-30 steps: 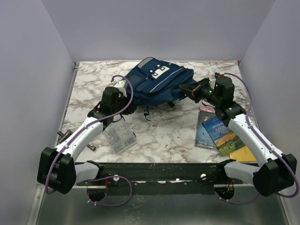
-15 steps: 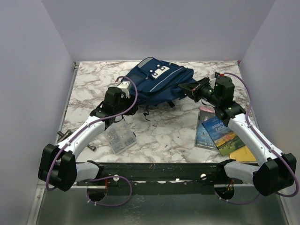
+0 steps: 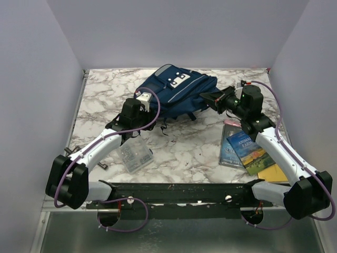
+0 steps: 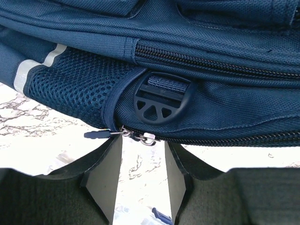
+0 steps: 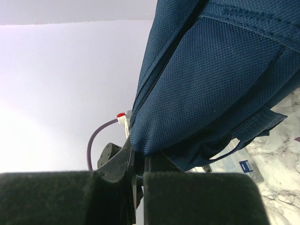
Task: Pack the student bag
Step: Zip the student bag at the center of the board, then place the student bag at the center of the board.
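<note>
At the far middle of the table [image 3: 105,89] lies the student bag [image 3: 176,92]. We think it is soft and floppy and will sag when pulled, so the little zip tab [image 4: 136,136] is a good place to grab. Our left gripper [image 4: 142,149] reaches in low, jaws apart and empty, just in front of that tab. Our right gripper [image 5: 137,161] stretches across from the right, pinched tight on the bag's cloth.

The left arm [image 3: 100,145] reaches forward from its base, its wrist low. The left gripper [image 4: 143,152] has its jaws apart, both fingers [image 4: 105,180] pointing straight ahead. The right arm [image 3: 274,147] stretches forward and bends inward at the wrist. The right gripper [image 5: 137,164] is rolled onto its side, jaws pressed together on a fold of the student bag [image 5: 206,84] caught at their tips
</note>
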Tool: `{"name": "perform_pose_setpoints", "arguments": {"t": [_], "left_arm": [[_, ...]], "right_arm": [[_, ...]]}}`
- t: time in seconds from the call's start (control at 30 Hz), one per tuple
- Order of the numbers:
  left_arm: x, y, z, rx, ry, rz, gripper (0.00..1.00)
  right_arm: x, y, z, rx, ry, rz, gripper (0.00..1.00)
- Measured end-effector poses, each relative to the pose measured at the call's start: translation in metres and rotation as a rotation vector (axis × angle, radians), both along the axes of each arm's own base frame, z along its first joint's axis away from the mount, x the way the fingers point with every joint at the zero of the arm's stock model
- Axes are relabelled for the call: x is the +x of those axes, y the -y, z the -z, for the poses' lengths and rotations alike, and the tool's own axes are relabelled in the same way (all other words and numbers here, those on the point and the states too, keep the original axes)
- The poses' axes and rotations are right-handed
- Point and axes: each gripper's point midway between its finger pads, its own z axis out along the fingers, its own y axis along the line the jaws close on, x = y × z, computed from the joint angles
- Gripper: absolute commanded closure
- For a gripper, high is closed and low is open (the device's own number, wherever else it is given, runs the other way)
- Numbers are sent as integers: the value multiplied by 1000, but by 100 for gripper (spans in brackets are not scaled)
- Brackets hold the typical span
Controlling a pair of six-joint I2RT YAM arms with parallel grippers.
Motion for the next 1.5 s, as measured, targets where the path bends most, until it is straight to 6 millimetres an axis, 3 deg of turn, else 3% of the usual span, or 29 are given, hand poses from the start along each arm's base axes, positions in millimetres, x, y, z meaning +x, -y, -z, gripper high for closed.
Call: {"name": "perform_pose_setpoints", "arguments": {"t": [0.2,0.33,0.6,0.77,0.9,1.03,1.2,1.4,1.5], "left_arm": [[3,-4,4,22,0,-16,56],[9,-1,6,30,-8,-16,67],[12,-1,5,42,2,-4,100],[9,0,3,52,10,9,100],[-8,9,-10,47,22,56,100],[-43,33,-29,23,38,169,100],[-89,67,-49,-76,21,318,100],[-140,124,-48,-214,-135,522,100],[-144,141,-44,-244,-191,554,100]], "right_arm": [[0,-1,-3,7,10,-8,99],[-1,-1,-3,8,11,-10,99],[-1,-2,-1,8,12,-11,99],[-1,-1,5,-10,15,-15,99],[-5,1,15,-64,36,-25,99],[-21,7,40,-147,51,-19,99],[-43,7,96,-227,5,-22,99],[-63,-26,160,-328,-67,-83,99],[-69,-43,180,-365,-85,-107,95]]}}
